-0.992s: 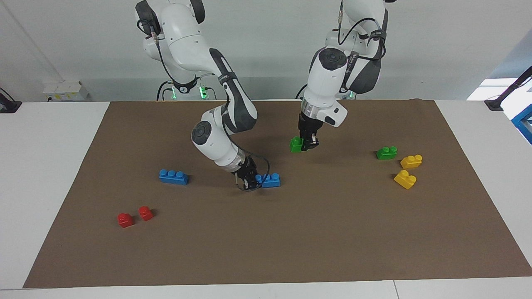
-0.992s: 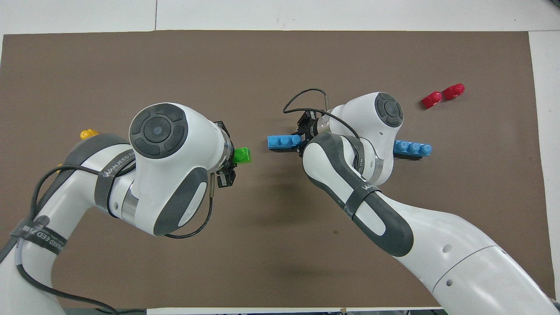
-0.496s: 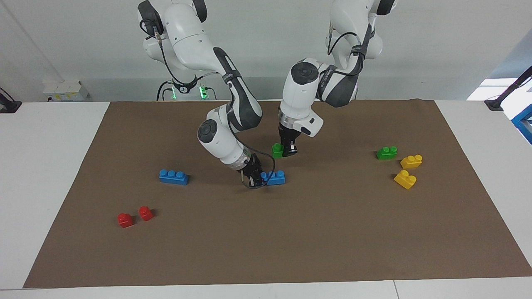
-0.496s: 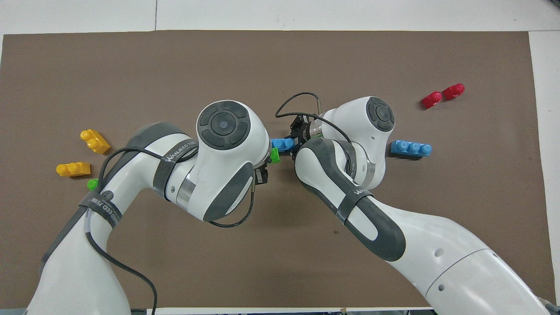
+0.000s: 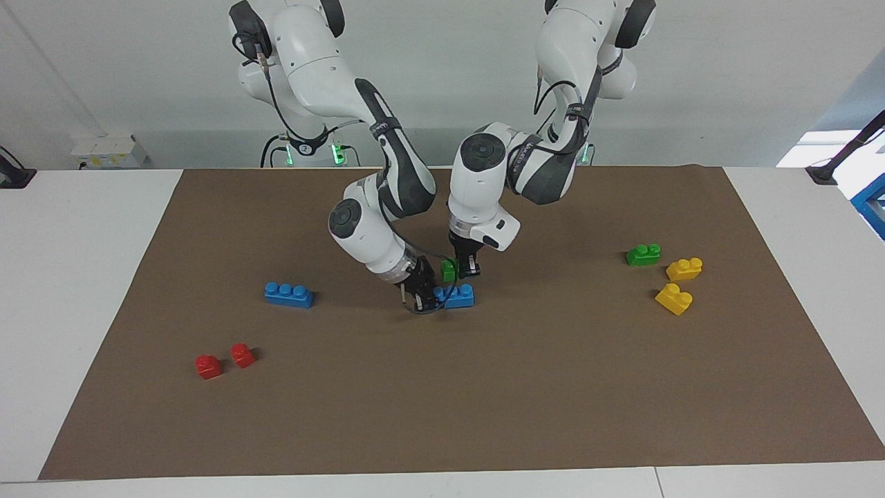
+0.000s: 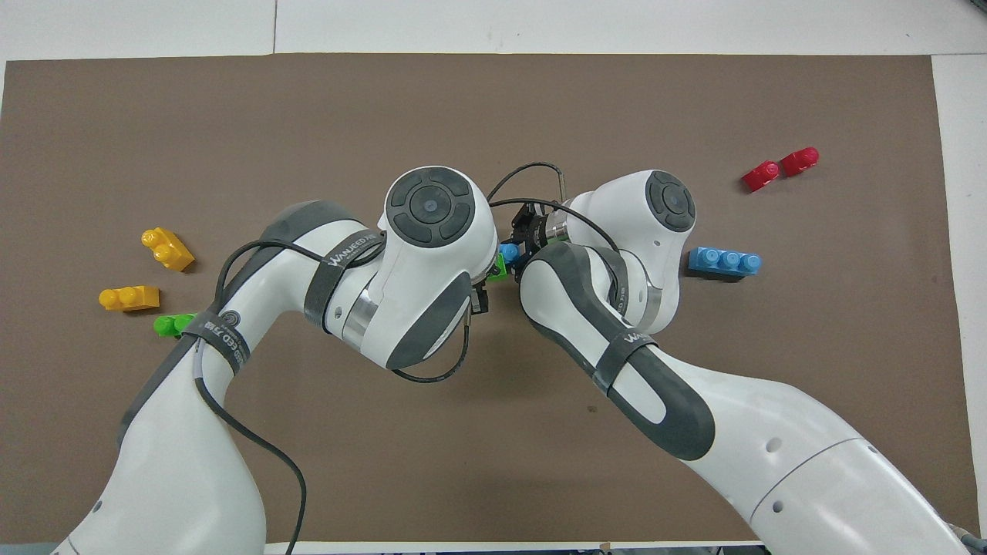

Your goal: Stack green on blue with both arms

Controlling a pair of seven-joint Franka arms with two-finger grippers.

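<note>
Holding a green brick (image 5: 449,269) pinched between its fingers, the left gripper (image 5: 466,271) hangs directly over the blue brick (image 5: 458,296) at mid-mat; whether green already touches the blue studs cannot be told. The green brick juts out from the fingers toward the right arm's end of the table. The right gripper (image 5: 422,296) sits low at the mat, fingers clamped on the end of that same blue brick, whose remaining length sticks out from the fingertips toward the left arm's end. In the overhead view only slivers of the blue (image 6: 508,252) and the green (image 6: 499,266) show between the two wrists. A second blue brick (image 5: 289,294) lies on the mat well apart from the right gripper's fingers, toward the right arm's end. A second green brick (image 5: 643,254) lies well apart from the left gripper's fingers, toward the left arm's end, with two yellow bricks (image 5: 683,268) just beside it. Two red bricks (image 5: 209,366) sit farthest from the robots on the brown mat (image 5: 484,401).
</note>
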